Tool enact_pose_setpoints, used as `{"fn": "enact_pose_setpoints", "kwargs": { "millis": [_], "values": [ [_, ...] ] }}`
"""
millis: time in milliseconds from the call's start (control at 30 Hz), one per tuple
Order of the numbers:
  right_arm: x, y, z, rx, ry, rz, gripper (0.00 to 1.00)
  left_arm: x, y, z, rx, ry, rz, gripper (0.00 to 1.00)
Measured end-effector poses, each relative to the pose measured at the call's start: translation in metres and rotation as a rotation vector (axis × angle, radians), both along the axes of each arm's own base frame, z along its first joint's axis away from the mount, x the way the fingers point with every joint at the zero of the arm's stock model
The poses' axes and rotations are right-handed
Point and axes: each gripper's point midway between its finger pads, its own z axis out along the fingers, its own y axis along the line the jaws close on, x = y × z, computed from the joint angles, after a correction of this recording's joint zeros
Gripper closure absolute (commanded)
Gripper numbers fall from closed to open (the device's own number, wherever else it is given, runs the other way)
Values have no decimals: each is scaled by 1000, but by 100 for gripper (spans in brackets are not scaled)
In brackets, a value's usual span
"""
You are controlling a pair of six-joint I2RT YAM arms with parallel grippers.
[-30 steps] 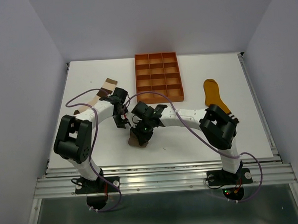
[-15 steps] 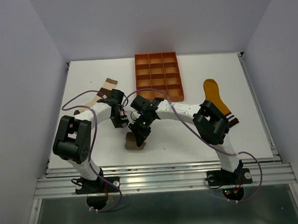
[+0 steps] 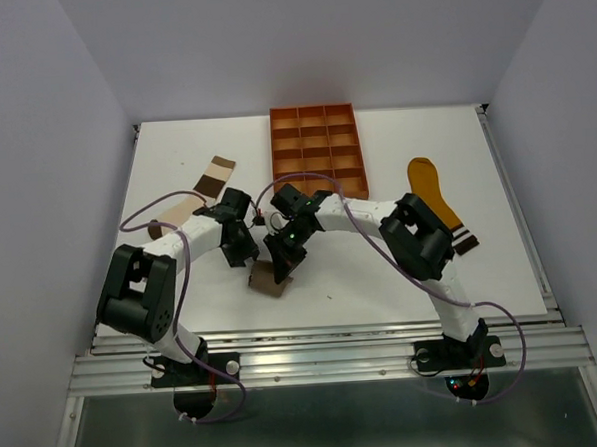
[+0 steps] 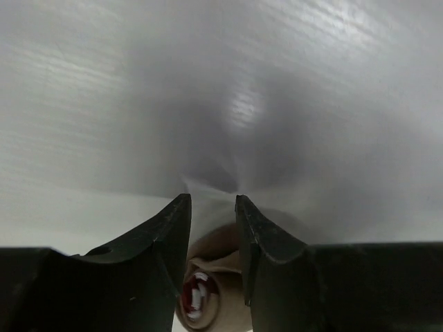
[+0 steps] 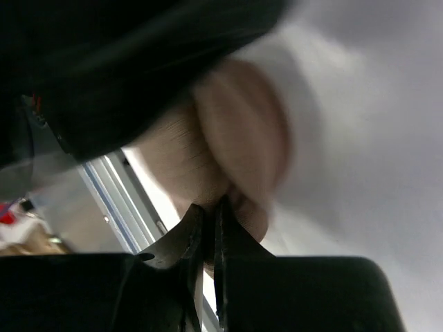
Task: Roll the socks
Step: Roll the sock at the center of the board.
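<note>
The taupe sock (image 3: 266, 282) lies as a rolled bundle near the table's front, left of centre. My right gripper (image 3: 282, 265) is shut, pinching its fabric; the right wrist view shows the taupe fabric (image 5: 235, 131) caught between the closed fingers (image 5: 208, 207). My left gripper (image 3: 242, 250) sits just left of the roll, its jaws a narrow gap apart (image 4: 213, 200). Behind them is the roll with its maroon-and-white cuff (image 4: 196, 297). The colour-blocked sock (image 3: 192, 195) lies flat at the back left. The mustard sock (image 3: 427, 182) lies flat at the right.
The rigid orange tray (image 3: 317, 152) with square compartments stands at the back centre. The arms' purple cables loop over the table around both grippers. The table's front edge and metal rail (image 3: 324, 332) run just below the roll.
The right gripper has barely shifted, and the taupe roll is about where it was. The left gripper has moved down and closer to the roll.
</note>
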Motion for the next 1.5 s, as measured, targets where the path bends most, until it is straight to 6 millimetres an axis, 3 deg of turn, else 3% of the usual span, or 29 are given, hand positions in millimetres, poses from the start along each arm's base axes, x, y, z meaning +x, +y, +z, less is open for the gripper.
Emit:
{"fn": "enact_pose_setpoints", "kwargs": {
  "millis": [100,233,533,733,833,900,1167,1500],
  "values": [
    [8,-9,-8,-15,73,-83,99,-13,-9,4,-29,22,-29,57],
    [15,-14,-12,-16,103,-141,99,-13,-9,6,-44,24,-7,57],
    [15,-12,-12,-4,97,-160,99,-13,14,10,-7,35,91,57],
    [15,-10,-11,-10,65,-158,99,-15,20,40,-23,-41,121,51],
    [13,-8,-10,-13,51,-155,99,-14,9,62,-113,-114,98,49],
    [14,-7,-10,-15,46,-156,99,-19,1,67,-171,-134,73,48],
    [14,-5,-9,-27,43,-172,99,-66,-10,26,-271,-23,17,48],
    [16,-6,-9,-60,33,-179,99,-58,-16,32,-310,-78,17,48]
  ]
}}
